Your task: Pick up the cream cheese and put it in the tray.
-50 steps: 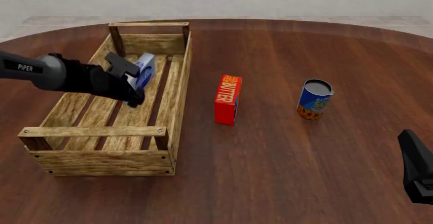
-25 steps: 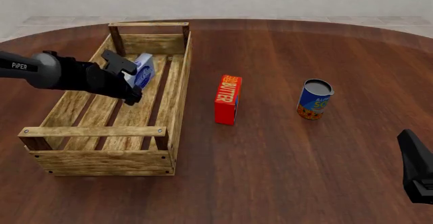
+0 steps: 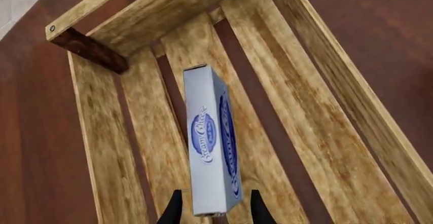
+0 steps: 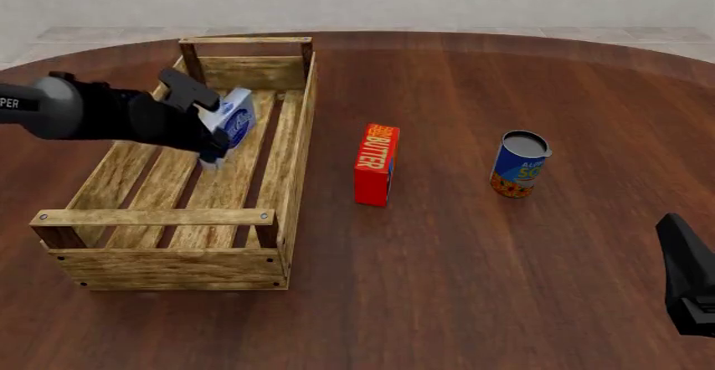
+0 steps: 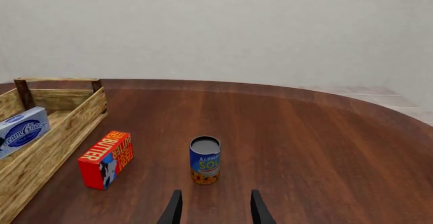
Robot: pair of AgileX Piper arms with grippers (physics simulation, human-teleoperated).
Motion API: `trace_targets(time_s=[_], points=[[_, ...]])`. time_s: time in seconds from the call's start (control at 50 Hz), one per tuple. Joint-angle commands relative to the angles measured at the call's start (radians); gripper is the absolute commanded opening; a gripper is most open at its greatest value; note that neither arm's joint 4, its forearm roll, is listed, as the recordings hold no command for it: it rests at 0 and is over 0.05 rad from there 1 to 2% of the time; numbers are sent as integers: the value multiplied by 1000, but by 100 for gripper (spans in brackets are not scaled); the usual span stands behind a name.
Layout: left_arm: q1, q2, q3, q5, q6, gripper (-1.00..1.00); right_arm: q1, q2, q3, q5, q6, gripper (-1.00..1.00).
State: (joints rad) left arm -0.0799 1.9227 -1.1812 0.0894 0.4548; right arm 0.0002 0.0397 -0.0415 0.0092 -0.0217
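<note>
The cream cheese [image 4: 236, 112], a flat white-grey box with a blue oval label, stands on its narrow edge on the slats in the far half of the wooden tray [image 4: 156, 217]. My left gripper [image 4: 213, 134] is at the box's near end. In the left wrist view the cream cheese [image 3: 211, 148] runs away between the fingertips [image 3: 174, 210], with a gap on each side, so the left gripper [image 3: 213, 211] is open. My right gripper [image 4: 687, 280] hangs open at the near right, far from the tray.
A red-orange butter box [image 4: 377, 163] stands upright just right of the tray. A blue soup can [image 4: 520, 163] stands further right. The right wrist view shows the can [image 5: 205, 160], the butter [image 5: 106, 159] and the tray's side wall [image 5: 61, 127].
The left arm has shifted slightly to the left and is still at the box. The cream cheese has stayed in the tray at about the same spot. The right arm has not moved.
</note>
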Motion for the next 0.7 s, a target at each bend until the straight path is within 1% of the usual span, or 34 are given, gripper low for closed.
trace_targets(time_s=[0.02,0.46,0.52,0.54,0.58,0.6,0.7], points=[[3,-40,12,-5,8,100,0,0,0,0,0,100],[-32,-209,54,30,-5,100,-1,-1,0,1,0,100],[-38,-251,70,30,-13,100,-1,0,0,0,0,100],[-38,-252,70,30,-13,100,-1,0,0,0,0,100],[-35,-265,64,35,-37,100,-1,-1,0,1,0,100],[-26,-276,66,28,-31,100,-1,-1,0,1,0,100],[-29,-326,76,39,-52,100,-1,0,0,0,0,100]])
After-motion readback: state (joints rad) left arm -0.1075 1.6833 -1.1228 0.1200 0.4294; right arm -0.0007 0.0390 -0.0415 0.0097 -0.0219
